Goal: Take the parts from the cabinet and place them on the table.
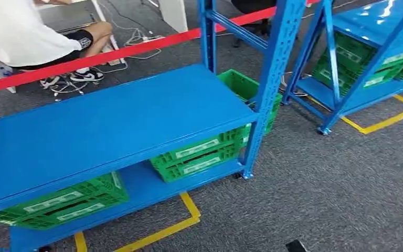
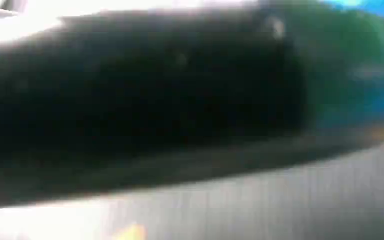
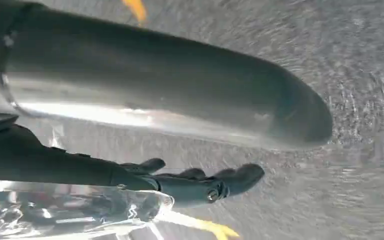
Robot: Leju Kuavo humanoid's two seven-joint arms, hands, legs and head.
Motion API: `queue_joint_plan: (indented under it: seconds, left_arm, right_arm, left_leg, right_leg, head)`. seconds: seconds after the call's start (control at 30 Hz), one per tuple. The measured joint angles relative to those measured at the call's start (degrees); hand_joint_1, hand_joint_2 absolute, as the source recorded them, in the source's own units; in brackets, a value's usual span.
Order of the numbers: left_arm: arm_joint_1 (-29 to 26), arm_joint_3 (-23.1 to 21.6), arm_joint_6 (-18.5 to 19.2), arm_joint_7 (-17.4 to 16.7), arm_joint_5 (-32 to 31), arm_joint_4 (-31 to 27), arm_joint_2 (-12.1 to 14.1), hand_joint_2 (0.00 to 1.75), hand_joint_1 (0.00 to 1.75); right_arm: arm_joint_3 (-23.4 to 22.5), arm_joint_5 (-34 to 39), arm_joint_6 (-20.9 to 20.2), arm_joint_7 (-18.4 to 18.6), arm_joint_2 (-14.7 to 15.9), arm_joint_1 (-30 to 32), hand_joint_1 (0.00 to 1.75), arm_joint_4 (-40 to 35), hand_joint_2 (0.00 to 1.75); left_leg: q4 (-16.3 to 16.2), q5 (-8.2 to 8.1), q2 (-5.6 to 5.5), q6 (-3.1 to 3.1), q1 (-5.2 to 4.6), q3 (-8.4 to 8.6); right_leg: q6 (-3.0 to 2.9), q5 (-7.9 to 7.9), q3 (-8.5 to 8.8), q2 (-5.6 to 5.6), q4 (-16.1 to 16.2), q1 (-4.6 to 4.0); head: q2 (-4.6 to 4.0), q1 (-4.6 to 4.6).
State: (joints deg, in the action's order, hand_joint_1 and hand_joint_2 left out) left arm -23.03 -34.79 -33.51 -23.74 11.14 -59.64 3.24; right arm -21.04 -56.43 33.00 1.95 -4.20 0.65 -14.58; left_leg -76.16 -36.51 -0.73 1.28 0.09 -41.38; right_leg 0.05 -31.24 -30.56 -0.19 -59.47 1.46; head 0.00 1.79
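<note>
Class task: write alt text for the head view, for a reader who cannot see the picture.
A blue metal rack stands on grey carpet, with green plastic crates on its lower shelf. A second blue rack with more green crates stands to the right, and a seated person is behind a red tape barrier.
</note>
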Motion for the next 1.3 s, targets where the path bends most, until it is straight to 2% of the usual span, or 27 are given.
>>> queue_joint_plan:
  seconds: [0.03, 0.07, 0.13, 0.17, 0.2, 0.37, 0.4, 0.43, 0.47, 0.53, 0.57, 0.6, 0.67, 0.7, 0.73, 0.77, 0.87, 0.9, 0.93, 0.97, 1.03, 1.07, 1.13, 1.17, 1.2, 1.23, 1.3]
  left_arm:
    - [-0.8, 7.98, -0.97, -0.54, 1.67, -2.25, -5.65, 0.0, 0.0]
    - [-0.89, 14.7, -1.54, -0.56, 2.2, -3.84, -8.01, 0.0, 0.0]
    - [-0.86, 26.55, -1.32, -0.63, 1.75, -5.83, -12.47, 0.0, 0.0]
    - [-0.86, 31.61, 0.3, -0.69, 0.63, -6.35, -13.35, 0.0, 0.0]
    - [-0.85, 32.99, 0.87, -0.69, 0.29, -6.42, -13.8, 0.0, 0.0]
    - [-0.81, 34.21, 1.44, -0.69, 0.03, -6.48, -14.38, 0.0, 0.0]
    - [-0.62, 37.69, 2.99, -0.72, -0.61, -6.52, -15.59, 0.0, 0.0]
    - [-0.72, 44.11, 4.91, -0.72, -1.57, -6.57, -18.06, 0.0, 0.0]
    - [0.05, 51.86, 6.63, -0.26, -3.23, -6.55, -21.01, 0.0, 0.0]
    - [0.76, 54.79, 7.64, 0.14, -3.6, -6.46, -21.9, 0.0, 0.0]
    - [0.93, 55.75, 7.99, 0.14, -3.8, -6.31, -22.12, 0.0, 0.0]
    - [1.07, 56.71, 8.14, 0.16, -3.97, -6.13, -22.51, 0.0, 0.0]
    - [1.33, 57.89, 8.29, 0.16, -3.99, -5.93, -22.8, 0.0, 0.0]
    - [1.44, 58.28, 8.33, 0.16, -4.01, -5.87, -22.82, 0.0, 0.0]
    - [1.6, 58.74, 8.33, 0.16, -4.04, -5.85, -22.82, 0.0, 0.0]
    - [1.7, 59.09, 8.42, 0.16, -4.04, -5.8, -22.82, 0.0, 0.0]
    - [1.83, 60.03, 8.71, 0.27, -3.17, -5.43, -22.82, 0.0, 0.0]
    - [1.76, 60.16, 8.62, 0.27, -2.62, -5.37, -22.82, 0.0, 0.0]
    - [1.72, 60.14, 8.4, 0.27, -2.15, -5.34, -22.8, 0.0, 0.0]
    - [1.79, 60.1, 8.09, 0.27, -1.74, -5.34, -22.8, 0.0, 0.0]
    - [1.38, 59.33, 7.85, -0.06, -1.2, -5.43, -22.8, 0.0, 0.0]
    - [1.01, 59.07, 7.89, -0.1, -1.13, -5.48, -22.8, 0.0, 0.0]
    - [0.07, 58.59, 8.03, -0.23, -1.61, -6.05, -22.8, 0.0, 0.0]
    - [-0.26, 58.35, 8.07, -0.26, -2.0, -6.44, -22.8, 0.0, 0.0]
    - [-0.53, 58.15, 8.07, -0.26, -2.24, -6.77, -22.8, 0.0, 0.0]
    - [-0.57, 57.93, 8.18, -0.26, -2.55, -7.12, -22.8, 0.0, 0.0]
    - [-0.84, 57.61, 9.19, -0.26, -4.36, -7.68, -22.8, 0.0, 0.0]
  right_arm:
    - [1.5, -3.86, 0.22, 1.82, -0.17, 0.03, 0.0, 0.19, 0.0]
    - [2.79, -5.72, 0.46, 2.68, -0.31, -0.12, 0.0, 0.3, 0.0]
    - [5.2, -10.27, 0.22, 4.67, -0.39, -0.62, 0.0, 0.55, 0.0]
    - [7.17, -13.91, -0.28, 5.61, -0.48, -0.65, 0.0, 0.72, 0.0]
    - [7.83, -14.9, -0.44, 6.01, -0.48, -0.66, 0.0, 0.79, 0.0]
    - [8.44, -15.71, -0.59, 6.24, -0.48, -0.66, 0.0, 0.83, 0.0]
    - [10.3, -17.45, -0.9, 6.77, -0.48, -0.61, 0.0, 1.01, 0.0]
    - [13.4, -19.02, -1.36, 7.29, -0.5, -0.63, 0.0, 1.27, 0.0]
    - [17.86, -21.95, -2.52, 6.83, -0.55, -0.7, 0.0, 1.44, 0.0]
    - [19.85, -23.04, -3.28, 6.7, -0.55, -0.33, 0.0, 1.77, 0.0]
    - [20.52, -23.33, -3.37, 6.61, -0.55, -0.2, 0.0, 1.9, 0.0]
    - [21.16, -23.53, -3.37, 6.61, -0.55, -0.13, 0.0, 1.95, 0.0]
    - [21.94, -23.66, -3.37, 6.61, -0.55, -0.18, 0.0, 1.94, 0.0]
    - [22.31, -23.68, -3.37, 6.61, -0.55, -0.2, 0.0, 1.97, 0.0]
    - [22.64, -23.72, -3.45, 6.57, -0.55, -0.21, 0.0, 2.19, 0.0]
    - [22.93, -23.83, -3.48, 6.5, -0.55, -0.29, 0.0, 2.27, 0.0]
    - [24.01, -24.64, -4.0, 6.48, -0.55, -0.23, 0.0, 2.36, 0.0]
    - [24.21, -24.75, -4.04, 6.73, -0.5, -0.28, 0.0, 2.38, 0.0]
    - [24.32, -24.81, -4.07, 6.72, -0.46, -0.28, 0.0, 2.4, 0.0]
    - [24.5, -24.81, -4.11, 6.81, -0.46, -0.17, 0.0, 2.45, 0.0]
    - [24.74, -24.75, -4.28, 6.98, -0.46, 0.22, 0.0, 2.62, 0.0]
    - [24.78, -24.68, -4.33, 6.99, -0.46, 0.34, 0.0, 2.73, 0.0]
    - [24.94, -24.27, -4.44, 7.01, -0.46, 0.39, 0.0, 2.84, 0.0]
    - [24.98, -23.88, -4.44, 6.97, -0.46, 0.37, 0.0, 2.84, 0.0]
    - [24.98, -23.41, -4.46, 6.83, -0.46, 0.34, 0.0, 2.84, 0.0]
    - [24.96, -22.75, -4.74, 6.49, -0.46, 0.39, 0.0, 2.88, 0.0]
    - [24.78, -20.66, -7.62, 5.5, -0.46, -0.1, 0.0, 2.99, 0.0]
  left_leg:
    - [-0.37, 0.89, 0.11, -0.2, 0.17, -0.76]
    - [1.54, 2.85, 0.22, -0.44, 0.19, -0.05]
    - [10.48, 7.91, 1.22, -1.76, -0.66, 5.03]
    - [15.06, 9.12, 3.22, -2.8, -1.54, 7.95]
    - [16.41, 8.53, 4.68, -3.22, -2.05, 8.62]
    - [16.75, 8.15, 5.07, -3.39, -2.14, 8.7]
    - [17.09, 8.2, 4.81, -3.26, -2.05, 8.82]
    - [17.11, 8.35, 3.54, -3.27, -2.22, 8.65]
    - [18.92, 9.51, 1.41, -3.5, -1.13, 9.54]
    - [18.91, 9.4, -0.16, -3.63, -1.15, 9.57]
    - [18.9, 9.38, -0.87, -3.62, -1.14, 9.65]
    - [18.9, 9.31, -1.66, -3.56, -1.12, 9.82]
    - [18.85, 9.04, -3.11, -3.18, -1.01, 10.35]
    - [18.77, 8.83, -3.68, -2.86, -0.97, 10.49]
    - [18.52, 8.57, -4.12, -2.47, -1.27, 10.39]
    - [18.36, 8.61, -4.68, -2.28, -1.28, 10.24]
    - [18.5, 8.85, -5.93, -1.61, -0.83, 9.91]
    - [17.89, 8.29, -4.61, -1.34, -0.79, 9.86]
    - [16.07, 6.88, -1.97, -0.92, -0.88, 8.98]
    - [12.01, 4.51, -0.75, -0.59, -0.71, 6.94]
    - [2.98, 0.74, -0.13, -0.2, -0.4, 2.3]
    - [0.69, 0.45, -0.05, -0.08, -0.21, 1.01]
    - [3.59, 3.59, 0.12, -0.05, 0.02, 2.21]
    - [7.82, 6.12, 0.54, -0.17, 0.03, 4.36]
    - [13.31, 8.7, 2.03, -0.47, -0.08, 7.29]
    - [16.95, 9.13, 3.86, -0.71, -0.32, 9.2]
    - [18.02, 8.48, 3.53, -1.15, -0.67, 9.68]
  right_leg:
    - [0.01, -0.17, 0.04, -1.0, 0.0, -0.29]
    - [-0.08, -0.31, 0.15, -2.13, 0.03, -0.75]
    - [-0.1, -0.69, 0.23, -3.64, 0.18, -1.04]
    - [-0.03, -0.86, 0.63, -4.1, 0.31, -1.02]
    - [0.01, -0.9, 0.89, -4.25, 0.34, -0.91]
    - [0.15, -1.03, 0.96, -4.38, 0.33, -1.01]
    - [0.48, -1.24, 1.06, -4.8, 0.44, -1.16]
    - [0.89, -1.22, 1.45, -6.08, 0.93, -1.02]
    - [1.69, -5.08, -0.35, -0.65, -4.55, -0.95]
    - [2.04, -8.92, -5.91, -0.07, -14.57, -0.79]
    - [2.16, -8.54, -7.24, -0.04, -16.05, -0.79]
    - [2.22, -6.46, -7.23, -0.04, -14.6, -0.76]
    - [2.24, -0.59, -3.94, 0.44, -6.0, -0.64]
    - [2.34, 1.92, -1.76, 2.43, -0.82, -0.37]
    - [2.22, 0.96, -1.15, 4.95, 0.48, -0.24]
    - [1.49, 1.4, -0.6, 4.04, 0.76, -0.2]
    - [0.49, 1.61, -0.39, 2.69, 0.92, -0.62]
    - [0.08, 1.81, -0.28, 2.0, 1.2, -0.38]
    - [-0.13, 1.72, -0.22, 1.59, 1.22, -0.46]
    - [-0.48, 1.58, -0.21, 0.76, 1.22, -0.55]
    - [-0.68, 1.32, -0.18, -0.91, 1.22, -0.63]
    - [-0.69, 1.23, -0.15, -1.67, 1.21, -0.65]
    - [-0.6, 0.95, 0.06, -3.0, 1.21, -0.69]
    - [-0.46, 0.8, 0.39, -3.55, 1.21, -0.69]
    - [-0.31, 0.58, 0.76, -4.21, 1.21, -0.69]
    - [0.04, 0.34, 0.46, -4.41, 1.22, -0.79]
    - [0.88, -0.2, 0.68, -5.19, 1.22, -1.07]
  head:
    - [0.0, -0.06]
    - [0.0, -0.29]
    - [0.0, -0.13]
    - [0.0, -0.11]
    - [0.0, -0.06]
    - [0.0, -0.02]
    - [0.0, -0.15]
    - [0.0, -0.09]
    - [0.0, -0.22]
    - [0.0, -0.35]
    - [0.0, -0.39]
    - [0.0, -0.37]
    - [0.0, -0.35]
    - [0.0, -0.44]
    - [0.0, -0.52]
    - [0.0, -0.37]
    - [0.0, -0.43]
    - [0.0, -0.46]
    - [0.0, 0.0]
    - [0.0, 0.07]
    - [0.0, 0.07]
    - [0.0, 0.09]
    - [0.0, 0.07]
    - [0.0, 0.09]
    - [0.0, 0.07]
    - [0.0, 0.09]
    - [0.0, -0.2]
